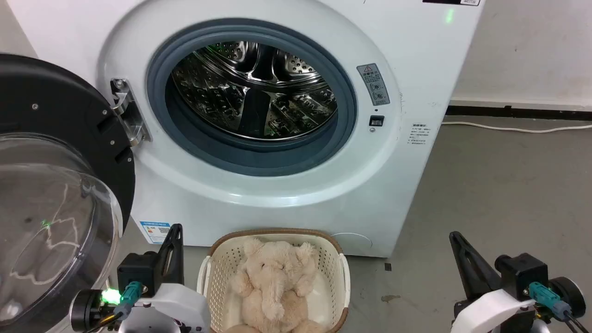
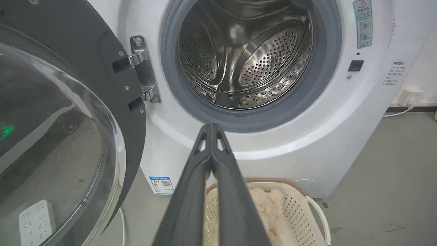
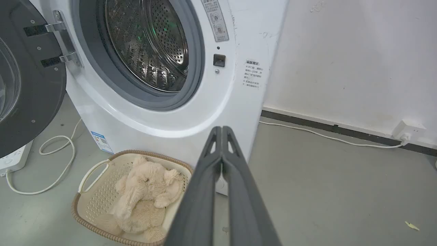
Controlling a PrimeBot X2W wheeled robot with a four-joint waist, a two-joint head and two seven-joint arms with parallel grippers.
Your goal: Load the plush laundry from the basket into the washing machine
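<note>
Plush toy [image 1: 277, 286]: cream, lying in basket [image 1: 217, 277], prob. face-up. Basket on floor [image 1: 499, 185], just in front of washing machine [image 1: 416, 69]; door [image 1: 60, 106] swung open. L gripper [image 2: 211, 126], R gripper [image 3: 222, 128]: fingers pressed together, empty, flanking basket.

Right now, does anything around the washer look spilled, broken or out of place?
Nothing serious. The plush laundry lies inside the basket, the washing machine has its door open and drum empty. Only a small yellowish scrap lies on the floor to the machine's right.
</note>
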